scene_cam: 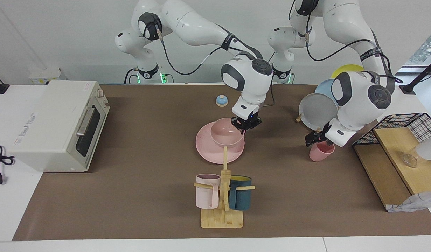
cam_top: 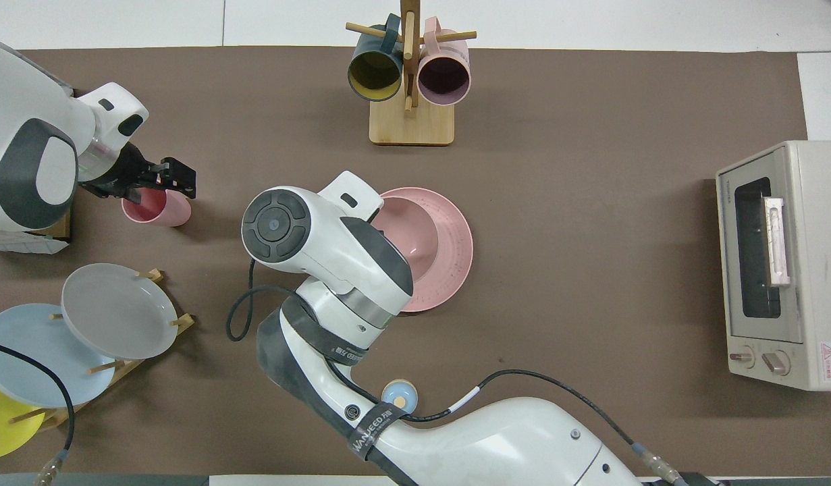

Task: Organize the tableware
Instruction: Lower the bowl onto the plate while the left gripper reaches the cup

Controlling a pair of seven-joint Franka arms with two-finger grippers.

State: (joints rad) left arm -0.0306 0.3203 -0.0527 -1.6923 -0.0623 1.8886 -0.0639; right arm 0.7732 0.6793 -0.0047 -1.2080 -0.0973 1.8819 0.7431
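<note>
The matte pink plate [scene_cam: 208, 152] lies at the table's middle, with the pink bowl [scene_cam: 224, 134] on it; both also show in the overhead view, plate [cam_top: 449, 236] and bowl [cam_top: 405, 229]. My right gripper [scene_cam: 245, 128] is at the bowl's rim on the side toward the left arm; its own wrist hides it in the overhead view. The pink cup [scene_cam: 322, 152] stands upright on the table toward the left arm's end and also shows in the overhead view [cam_top: 158, 210]. My left gripper [scene_cam: 315, 140] is at the cup's top [cam_top: 179, 181].
A wooden mug tree [scene_cam: 222, 217] holding a pale pink mug [scene_cam: 206, 196] and a teal mug [scene_cam: 240, 197] stands farther from the robots than the plate. A toaster oven [scene_cam: 57, 126] is at the right arm's end. A grey plate [scene_cam: 318, 111] in a rack, a wooden shelf [scene_cam: 394, 164] and a small bell [scene_cam: 221, 100] are also there.
</note>
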